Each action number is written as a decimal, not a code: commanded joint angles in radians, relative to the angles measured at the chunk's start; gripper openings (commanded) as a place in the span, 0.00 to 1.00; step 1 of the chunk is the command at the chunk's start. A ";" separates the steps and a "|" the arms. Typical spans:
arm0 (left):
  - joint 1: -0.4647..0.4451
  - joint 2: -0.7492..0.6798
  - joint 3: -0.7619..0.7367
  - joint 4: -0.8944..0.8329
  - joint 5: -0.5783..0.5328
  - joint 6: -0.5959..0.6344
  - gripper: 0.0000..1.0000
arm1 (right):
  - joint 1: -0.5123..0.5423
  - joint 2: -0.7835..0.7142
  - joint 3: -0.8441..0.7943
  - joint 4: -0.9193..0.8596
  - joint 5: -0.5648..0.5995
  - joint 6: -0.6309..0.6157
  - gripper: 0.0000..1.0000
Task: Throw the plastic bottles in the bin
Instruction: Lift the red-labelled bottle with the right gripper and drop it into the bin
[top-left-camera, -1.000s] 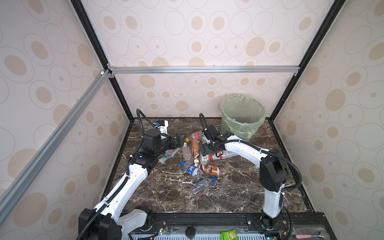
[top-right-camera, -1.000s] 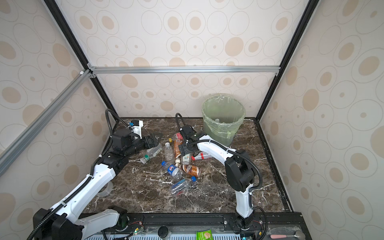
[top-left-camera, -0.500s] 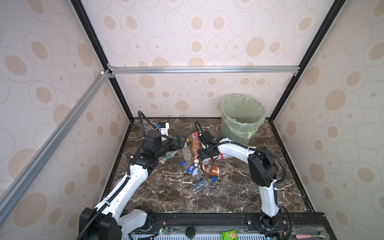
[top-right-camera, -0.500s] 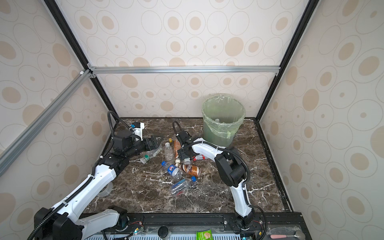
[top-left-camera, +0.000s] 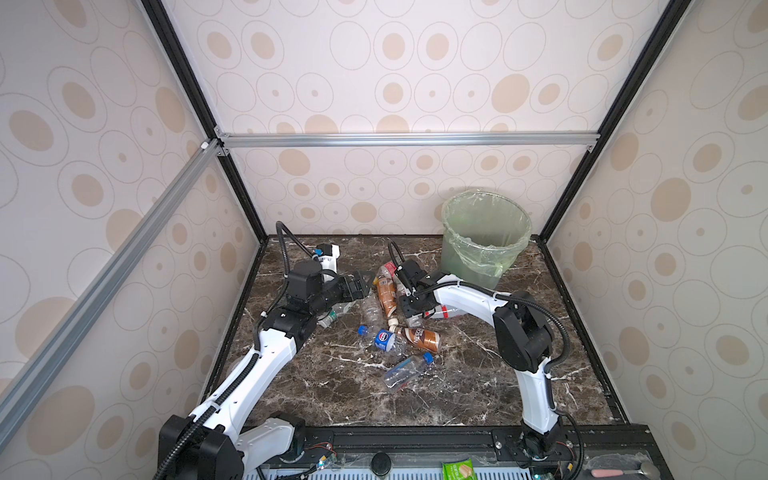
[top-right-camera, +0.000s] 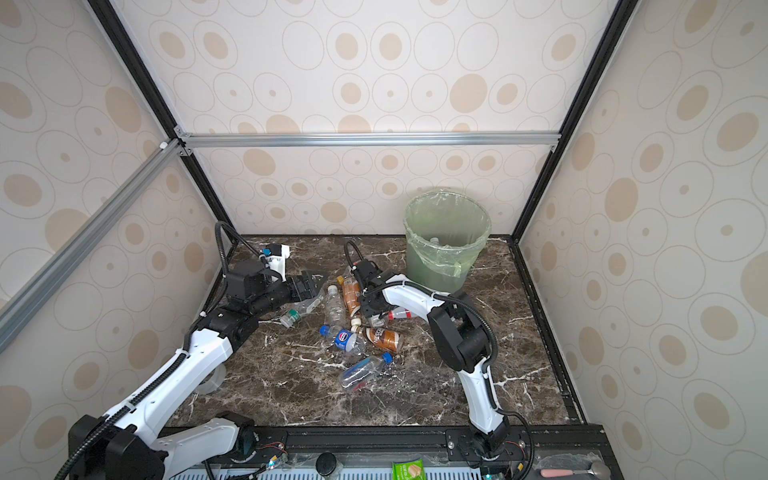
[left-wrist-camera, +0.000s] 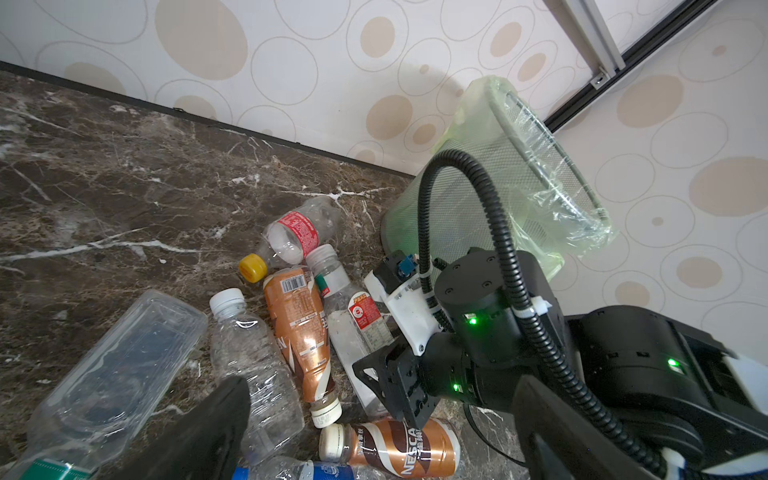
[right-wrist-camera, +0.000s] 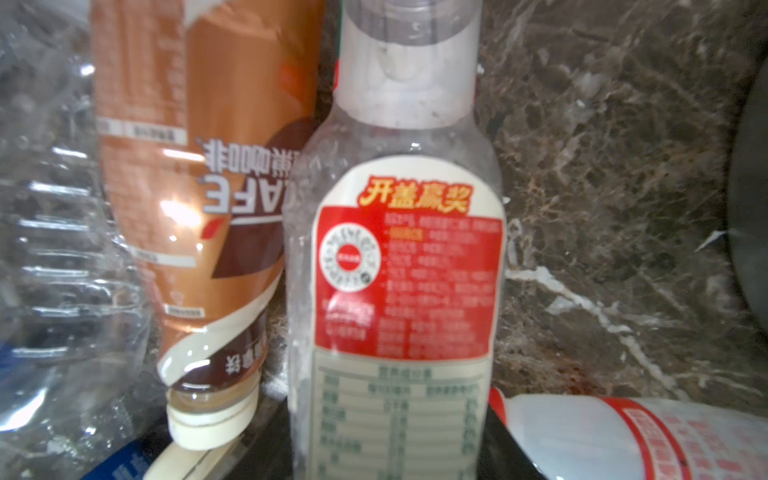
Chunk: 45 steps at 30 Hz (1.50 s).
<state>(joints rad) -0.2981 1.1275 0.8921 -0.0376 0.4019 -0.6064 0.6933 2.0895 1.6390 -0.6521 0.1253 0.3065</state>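
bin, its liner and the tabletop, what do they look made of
Bin: fine mesh, likely metal or plastic; a grid pattern shows through its wall. Liner: thin glossy pale green plastic film, crinkled over the rim. Tabletop: dark brown marble or marble-look laminate, white veins, slight sheen.

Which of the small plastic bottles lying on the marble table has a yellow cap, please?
The clear bottle with the red wrap-around label, lying farthest back in the pile, near the green-lined bin; no other visible cap is yellow.

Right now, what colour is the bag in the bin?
Pale green. The bag over the bin shows best in the left wrist view.
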 joint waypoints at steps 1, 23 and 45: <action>0.007 -0.024 0.007 0.071 0.050 -0.013 0.99 | -0.012 -0.084 0.051 -0.048 0.048 -0.013 0.48; -0.080 -0.007 0.061 0.298 0.147 -0.017 0.99 | -0.033 -0.511 0.475 0.076 0.442 -0.357 0.45; -0.086 0.063 0.055 0.301 0.130 -0.022 0.99 | -0.349 -0.476 0.393 -0.095 0.242 -0.194 0.99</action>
<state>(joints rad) -0.3798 1.1824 0.9089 0.2260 0.5297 -0.6373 0.3359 1.6886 2.0193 -0.7410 0.3695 0.1181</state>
